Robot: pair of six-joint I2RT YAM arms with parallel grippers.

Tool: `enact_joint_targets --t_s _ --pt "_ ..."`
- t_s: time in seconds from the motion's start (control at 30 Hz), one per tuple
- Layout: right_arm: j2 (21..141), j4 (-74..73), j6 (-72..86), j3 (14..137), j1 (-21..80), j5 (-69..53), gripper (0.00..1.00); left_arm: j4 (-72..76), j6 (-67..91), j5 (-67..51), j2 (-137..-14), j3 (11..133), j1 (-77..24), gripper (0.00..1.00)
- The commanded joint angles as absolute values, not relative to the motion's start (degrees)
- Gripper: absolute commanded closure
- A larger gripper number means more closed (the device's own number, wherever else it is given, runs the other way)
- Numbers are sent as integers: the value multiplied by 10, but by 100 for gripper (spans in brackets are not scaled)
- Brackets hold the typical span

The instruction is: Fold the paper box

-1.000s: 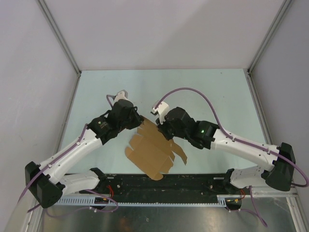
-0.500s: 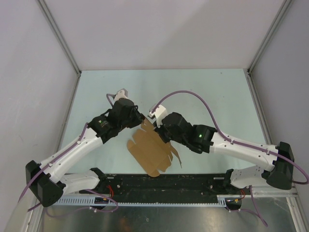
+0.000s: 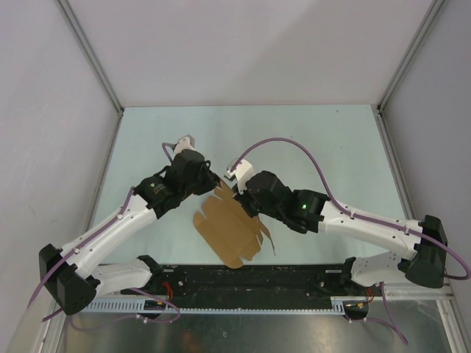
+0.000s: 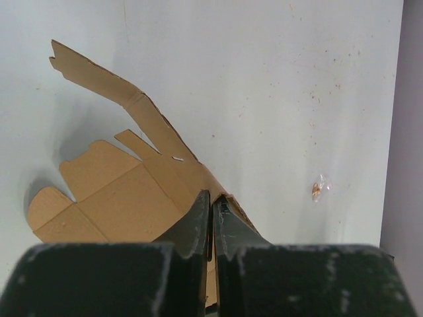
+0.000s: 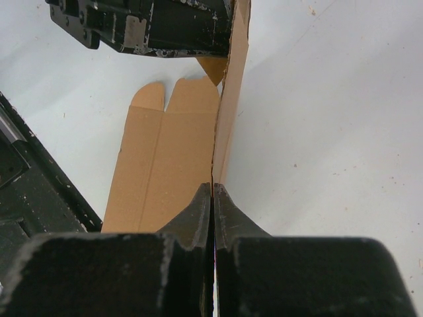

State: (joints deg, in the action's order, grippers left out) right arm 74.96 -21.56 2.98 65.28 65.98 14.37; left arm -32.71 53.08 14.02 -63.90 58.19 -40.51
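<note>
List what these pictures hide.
Top view: far edge of the paper box, under the left hand and right hand.
Left wrist view: the pinched strip, covered by that hand.
Right wrist view: top of the raised flap, cut off by the frame; its base, behind that hand.
Left wrist view: an orange speck, too small to name.

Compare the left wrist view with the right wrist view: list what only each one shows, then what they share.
Only the left wrist view: a small scrap lying on the table, and a long flap raised at the upper left.
Only the right wrist view: the left arm, black, across the top, and one panel standing on edge.
Both: the paper box, with the left fingers and the right fingers each pinched shut on a cardboard edge.
</note>
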Motion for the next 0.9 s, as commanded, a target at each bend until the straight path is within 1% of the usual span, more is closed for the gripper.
enact_joint_targets --t_s 0.0,0.03,0.07,0.13,0.17,0.2,0.23,0.27,0.33,0.5,0.67,0.73,0.87 --pt "750 -178 27 662 670 133 99 -311 547 157 -629 599 -408 94" --pt "749 -178 27 662 671 132 99 -311 544 156 -630 598 -408 93" --pt "750 -179 26 662 670 133 99 -310 542 155 -629 597 -408 84" --pt "748 -180 25 662 669 136 99 -311 531 149 -627 592 -408 76" --pt "746 -182 23 662 668 136 99 -311 527 148 -626 591 -408 60" --pt "746 -185 19 662 667 138 99 -311 520 147 -620 586 -408 54" --pt "744 -188 18 662 664 139 99 -311 509 146 -614 582 -408 51" --pt "743 -191 17 662 658 140 99 -311 502 146 -610 577 -408 46" --pt "740 -203 13 662 648 137 99 -310 484 149 -588 557 -407 41" --pt "727 -237 2 662 604 91 99 -309 422 190 -530 513 -407 41" --pt "704 -266 -15 662 560 27 96 -280 339 202 -470 471 -406 41" --pt "691 -278 -18 662 531 6 95 -244 304 177 -447 439 -406 41" --pt "660 -298 -30 662 479 -84 93 -149 238 99 -395 363 -406 38"
